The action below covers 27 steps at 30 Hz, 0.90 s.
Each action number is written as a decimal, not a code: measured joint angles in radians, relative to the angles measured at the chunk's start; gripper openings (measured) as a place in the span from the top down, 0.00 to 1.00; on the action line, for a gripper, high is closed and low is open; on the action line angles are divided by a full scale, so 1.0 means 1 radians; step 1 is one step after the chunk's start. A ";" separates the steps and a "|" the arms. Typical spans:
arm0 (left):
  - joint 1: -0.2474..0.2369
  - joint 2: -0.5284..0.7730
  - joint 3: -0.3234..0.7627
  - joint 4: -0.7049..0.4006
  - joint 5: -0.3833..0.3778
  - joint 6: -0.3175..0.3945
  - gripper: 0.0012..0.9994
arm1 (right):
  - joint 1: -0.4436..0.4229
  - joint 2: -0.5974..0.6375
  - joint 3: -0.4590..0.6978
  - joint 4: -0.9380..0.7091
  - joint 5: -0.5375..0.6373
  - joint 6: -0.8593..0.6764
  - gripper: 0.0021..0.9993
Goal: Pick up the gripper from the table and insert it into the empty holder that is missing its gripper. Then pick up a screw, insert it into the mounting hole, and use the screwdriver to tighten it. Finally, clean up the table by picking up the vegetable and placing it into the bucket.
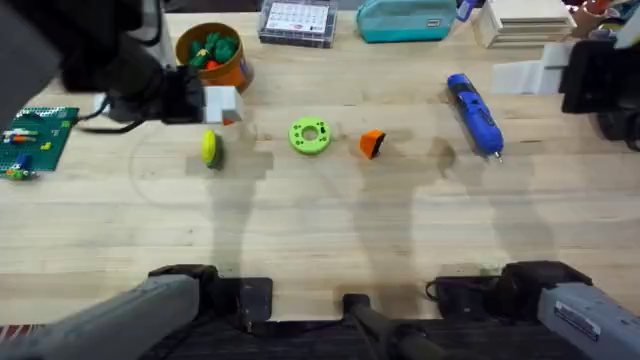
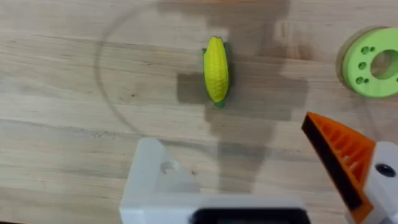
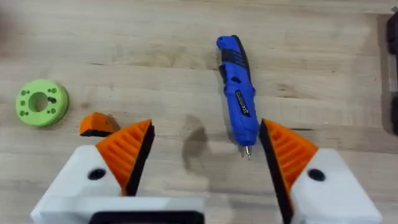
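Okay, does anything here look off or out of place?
Yes. The left gripper has one bare white holder with no orange pad, unlike its twin. The missing orange gripper lies loose on the table, beside a green ring.

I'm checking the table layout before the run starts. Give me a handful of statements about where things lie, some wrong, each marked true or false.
1. The gripper lies loose on the table between the green ring and the screwdriver. True.
2. The vegetable is already inside the bucket. False: it lies on the table, in front of the bucket.
3. In the left wrist view, the holder has no orange tip, while its twin finger has one. True.
4. The right gripper is clamped on the screwdriver. False: its fingers stand open, and the screwdriver lies on the table untouched.
5. The screwdriver stands upright. False: it lies flat.
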 joint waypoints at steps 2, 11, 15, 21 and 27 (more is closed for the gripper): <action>0.000 0.055 0.005 0.005 0.000 -0.001 0.01 | 0.000 0.019 0.002 -0.005 0.000 0.000 0.01; 0.031 0.273 0.005 0.092 0.014 -0.016 0.01 | 0.000 0.045 0.002 0.001 0.000 -0.004 0.01; 0.056 0.364 0.004 0.173 0.037 -0.015 0.01 | 0.000 0.045 0.002 0.001 0.000 -0.004 0.01; 0.062 0.462 -0.014 0.246 0.062 -0.014 0.01 | 0.000 0.045 0.002 0.001 0.000 -0.004 0.01; 0.063 0.513 -0.023 0.265 0.073 -0.012 0.01 | 0.000 0.045 0.002 0.001 0.000 -0.004 0.01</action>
